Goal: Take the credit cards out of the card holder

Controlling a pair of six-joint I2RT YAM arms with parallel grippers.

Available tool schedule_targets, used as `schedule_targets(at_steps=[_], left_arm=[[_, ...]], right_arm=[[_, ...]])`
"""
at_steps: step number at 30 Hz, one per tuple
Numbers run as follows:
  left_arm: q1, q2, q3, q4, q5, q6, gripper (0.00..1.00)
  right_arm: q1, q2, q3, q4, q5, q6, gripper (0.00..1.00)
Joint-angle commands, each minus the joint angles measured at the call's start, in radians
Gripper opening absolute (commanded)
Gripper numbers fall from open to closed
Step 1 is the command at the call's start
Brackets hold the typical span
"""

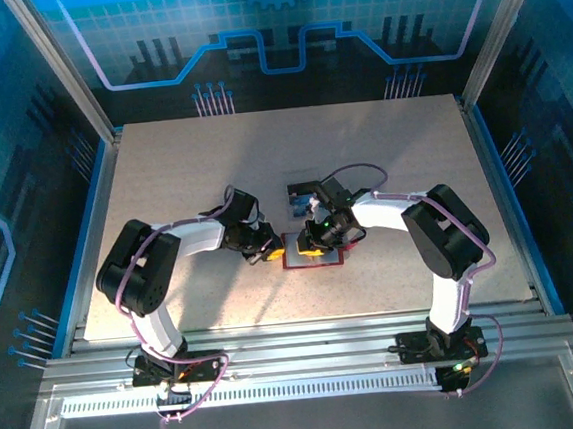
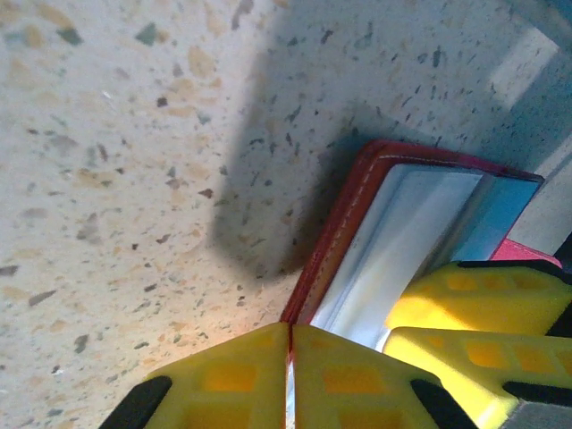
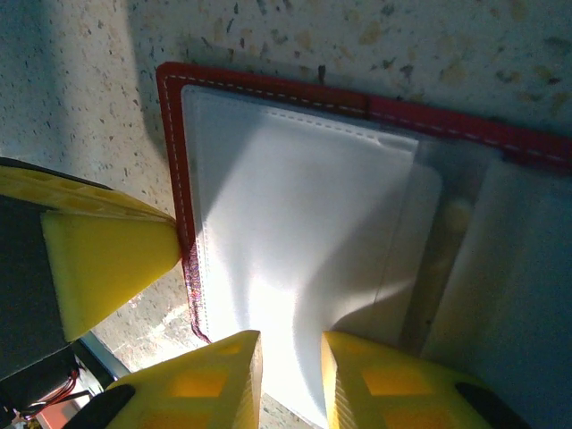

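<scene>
Left gripper [image 2: 289,380] has its jaws pinched tight on the red left edge of the card holder [image 2: 338,237], mid-counter [image 2: 107,179] between the arms. That should keep it from sliding. Right gripper [image 3: 290,380]: jaws narrow, straddling the white pocket's near edge, and I can't tell if they're actually pinching anything. Its wrist view gives the pocket close up. The top view adds what are probably the credit cards [image 1: 300,199], lying just past the holder's far side.

Lab robot cell: aluminium frame [image 1: 299,359], blue printed panels [image 1: 280,24], speckled tabletop [image 1: 211,151].
</scene>
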State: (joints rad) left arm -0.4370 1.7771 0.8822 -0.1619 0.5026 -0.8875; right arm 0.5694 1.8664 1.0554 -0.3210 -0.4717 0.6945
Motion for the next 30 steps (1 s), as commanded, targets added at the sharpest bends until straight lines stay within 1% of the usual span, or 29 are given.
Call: schedule_targets(at_steps=[1,9,16,18,20,26,30], left_arm=[[-0.014,0.036,0.018,-0.058,0.014,0.026,0.11],[-0.012,0.051,0.000,-0.076,-0.007,0.036,0.11],[-0.010,0.053,-0.003,-0.076,-0.011,0.036,0.11],[-0.011,0.051,-0.002,-0.074,-0.005,0.028,0.10],[-0.009,0.031,-0.011,-0.020,0.029,-0.008,0.10],[-0.027,0.013,0.055,0.019,0.064,-0.033,0.11],[-0.057,0.041,0.059,0.068,0.091,-0.067,0.11]], right_arm=[[0.011,-0.018,-0.003,-0.050,0.036,-0.014,0.27],[0.013,-0.049,0.027,-0.164,0.144,-0.046,0.29],[0.014,-0.069,0.039,-0.213,0.190,-0.057,0.31],[0.013,-0.077,0.035,-0.207,0.188,-0.056,0.31],[0.013,-0.076,0.028,-0.186,0.172,-0.053,0.30],[0.032,-0.048,0.020,-0.119,0.102,-0.034,0.28],[0.043,-0.052,0.031,-0.135,0.118,-0.035,0.28]])
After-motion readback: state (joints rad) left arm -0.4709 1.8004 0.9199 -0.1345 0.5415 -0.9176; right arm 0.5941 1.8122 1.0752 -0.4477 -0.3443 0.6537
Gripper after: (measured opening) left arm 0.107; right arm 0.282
